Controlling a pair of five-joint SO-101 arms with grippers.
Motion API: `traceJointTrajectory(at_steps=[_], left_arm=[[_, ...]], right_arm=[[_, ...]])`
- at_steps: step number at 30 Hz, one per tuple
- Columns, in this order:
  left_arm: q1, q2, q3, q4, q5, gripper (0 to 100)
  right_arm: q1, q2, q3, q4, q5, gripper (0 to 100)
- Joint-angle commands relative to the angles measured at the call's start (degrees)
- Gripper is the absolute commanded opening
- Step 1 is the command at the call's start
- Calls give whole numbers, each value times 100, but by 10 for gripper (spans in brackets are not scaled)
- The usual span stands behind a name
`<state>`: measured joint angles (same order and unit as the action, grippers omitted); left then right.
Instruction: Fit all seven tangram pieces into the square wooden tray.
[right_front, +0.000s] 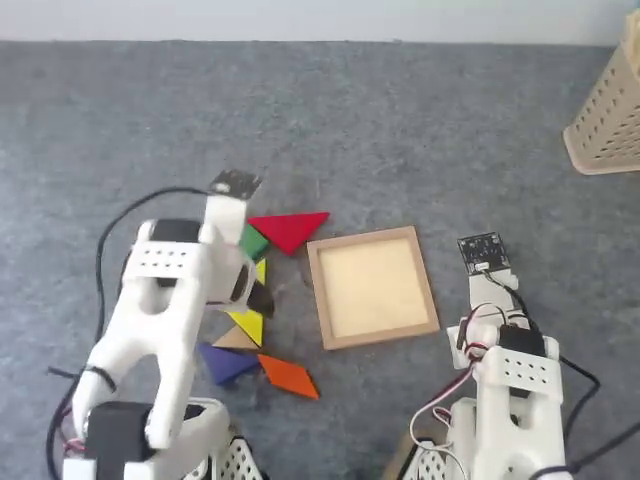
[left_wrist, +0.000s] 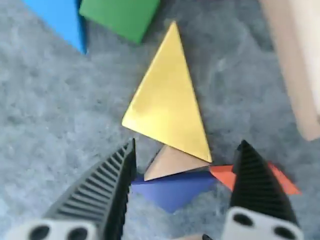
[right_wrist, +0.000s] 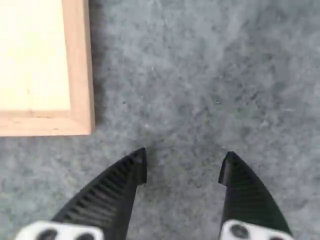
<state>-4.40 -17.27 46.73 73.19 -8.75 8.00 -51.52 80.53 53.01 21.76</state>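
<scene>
Grey felt covers the table (right_front: 420, 130). In the high view you have the wooden tray (right_front: 362, 241) near the table's middle, its floor bare wood. The pieces lie on the felt between the tray and the table's left edge. A red triangle (right_front: 290, 229) sits just off the tray's far left corner, with a green piece (right_front: 252, 241) just beside it. A yellow triangle (right_front: 248, 323), a tan piece (right_front: 236, 341), a dark blue piece (right_front: 226, 362) and an orange piece (right_front: 289, 375) run toward the near edge. Your left arm (right_front: 165, 300) hangs over this cluster, and your right arm (right_front: 510, 350) stands by the tray's near right corner. A perforated basket (right_front: 608, 110) sits at the far right corner.

In the left wrist view, your left tool (left_wrist: 187, 146) is spread wide with nothing in it. It hovers where the yellow triangle, tan piece and dark blue piece meet, and the orange piece shows behind one finger. A light blue piece (left_wrist: 57, 17) lies beside the green one, beyond the yellow triangle.

In the right wrist view, your right tool (right_wrist: 186, 155) is partly open and empty-handed over plain felt, near a corner of the tray.
</scene>
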Motion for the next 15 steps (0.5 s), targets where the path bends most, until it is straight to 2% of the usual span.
traceJointTrajectory(at_steps=[1, 7, 15], left_arm=[[-422, 290, 101, -589, -70, 301], [-756, 1705, -514, -993, -70, 301], [-387, 2804, -1332, -677, 193, 298]], right_arm=[[57, 48, -26, -101, -62, 241], [57, 48, -26, -92, -62, 241], [57, 48, -26, -92, -62, 241]])
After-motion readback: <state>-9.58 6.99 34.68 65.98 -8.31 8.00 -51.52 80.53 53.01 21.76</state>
